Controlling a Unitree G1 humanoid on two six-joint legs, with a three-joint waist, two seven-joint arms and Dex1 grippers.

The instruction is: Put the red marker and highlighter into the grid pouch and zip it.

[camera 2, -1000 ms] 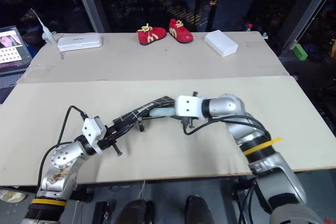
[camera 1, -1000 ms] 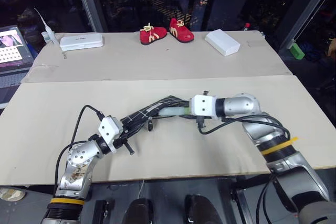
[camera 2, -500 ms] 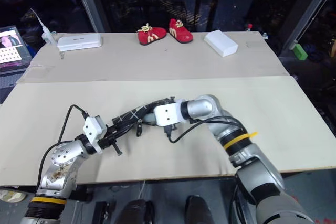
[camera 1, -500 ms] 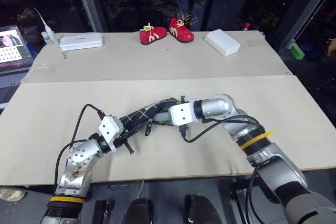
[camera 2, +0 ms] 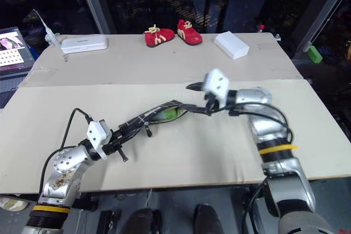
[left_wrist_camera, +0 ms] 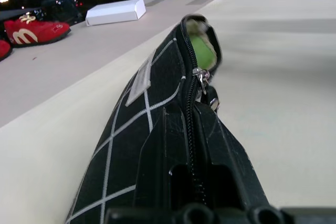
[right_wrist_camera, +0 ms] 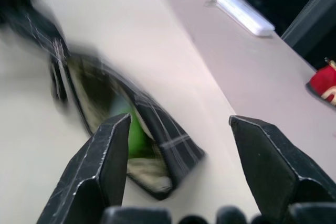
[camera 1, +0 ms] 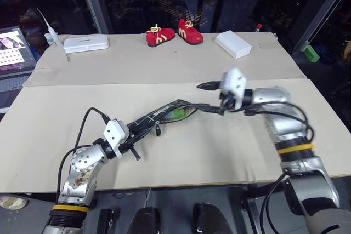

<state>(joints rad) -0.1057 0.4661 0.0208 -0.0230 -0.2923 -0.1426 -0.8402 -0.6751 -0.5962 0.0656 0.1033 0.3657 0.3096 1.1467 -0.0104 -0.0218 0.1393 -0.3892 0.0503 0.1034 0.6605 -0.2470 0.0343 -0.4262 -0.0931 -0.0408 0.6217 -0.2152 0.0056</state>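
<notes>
The grid pouch, black with white lines, is held slanted above the table's near half. My left gripper is shut on its near end, and the zipper runs up from between the fingers. The far end gapes open, and the green highlighter sits inside the mouth. My right gripper hovers open just right of that mouth, a little above the table. There is nothing between its fingers. The red marker is out of view.
On the far half of the table are a pair of red shoes, a white box and a flat white case. A laptop stands off the far left. A green block lies beyond the right edge.
My right gripper drew back from the pouch's mouth, up and to the right, and opened wider. The highlighter stayed inside the pouch. The left gripper and the pouch's near end kept still.
</notes>
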